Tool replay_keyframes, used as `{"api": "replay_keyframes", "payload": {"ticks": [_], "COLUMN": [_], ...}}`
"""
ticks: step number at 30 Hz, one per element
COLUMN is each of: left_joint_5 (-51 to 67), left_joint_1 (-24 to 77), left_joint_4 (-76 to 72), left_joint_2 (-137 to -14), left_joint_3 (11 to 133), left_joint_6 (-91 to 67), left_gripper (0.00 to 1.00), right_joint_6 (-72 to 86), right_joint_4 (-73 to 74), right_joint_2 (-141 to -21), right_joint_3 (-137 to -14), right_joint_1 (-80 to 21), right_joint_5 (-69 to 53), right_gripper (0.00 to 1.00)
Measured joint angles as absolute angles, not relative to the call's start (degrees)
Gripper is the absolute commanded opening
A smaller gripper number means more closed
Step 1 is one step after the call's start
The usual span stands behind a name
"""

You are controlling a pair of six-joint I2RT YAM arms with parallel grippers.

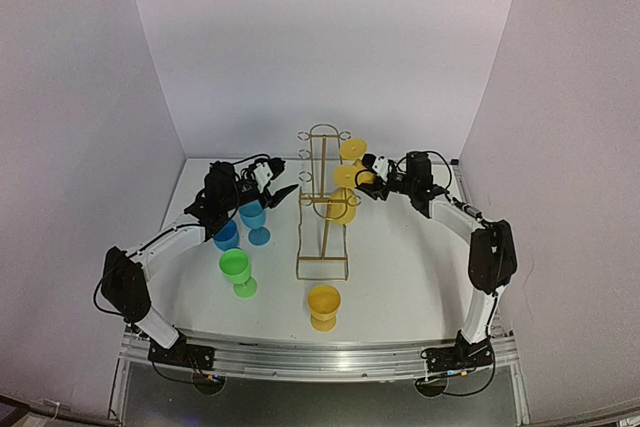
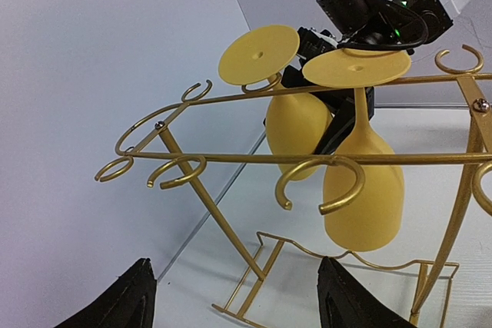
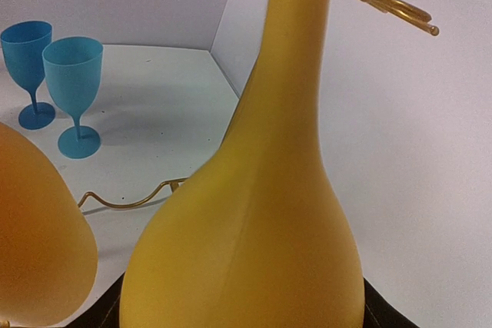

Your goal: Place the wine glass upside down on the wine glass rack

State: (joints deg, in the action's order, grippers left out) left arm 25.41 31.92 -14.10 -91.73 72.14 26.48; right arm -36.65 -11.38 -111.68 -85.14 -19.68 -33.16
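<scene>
Wine glass [image 3: 254, 228] hangs inverted, axis vertical, on wine glass rack [image 2: 231, 157]; right gripper [image 1: 372, 182] clasps bowl; left gripper [image 2: 238, 297] released.

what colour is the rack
Gold. The rack shows best in the left wrist view.

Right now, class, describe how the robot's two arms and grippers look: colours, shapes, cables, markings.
Both the left arm and right arm have white tubular links between bulky black joint housings, with black cables looping near the wrists. The left gripper has black tapered fingers; the right gripper shows a green light.
</scene>
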Motion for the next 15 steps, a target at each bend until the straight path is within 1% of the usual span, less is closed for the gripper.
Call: {"api": "replay_keyframes", "payload": {"ticks": [15], "left_joint_5": [26.1], "left_joint_1": [31.9], "left_joint_4": [-17.0], "left_joint_2": [-95.2], "left_joint_3": [75.3], "left_joint_6": [27.6], "left_gripper": [0.71], "right_joint_6": [-38.5], "right_joint_4": [-12.0], "right_joint_2": [-111.7], "right_joint_3": [-84.9], "right_joint_1": [-20.0], "right_joint_5": [-33.3], "right_gripper": [0.17]}}
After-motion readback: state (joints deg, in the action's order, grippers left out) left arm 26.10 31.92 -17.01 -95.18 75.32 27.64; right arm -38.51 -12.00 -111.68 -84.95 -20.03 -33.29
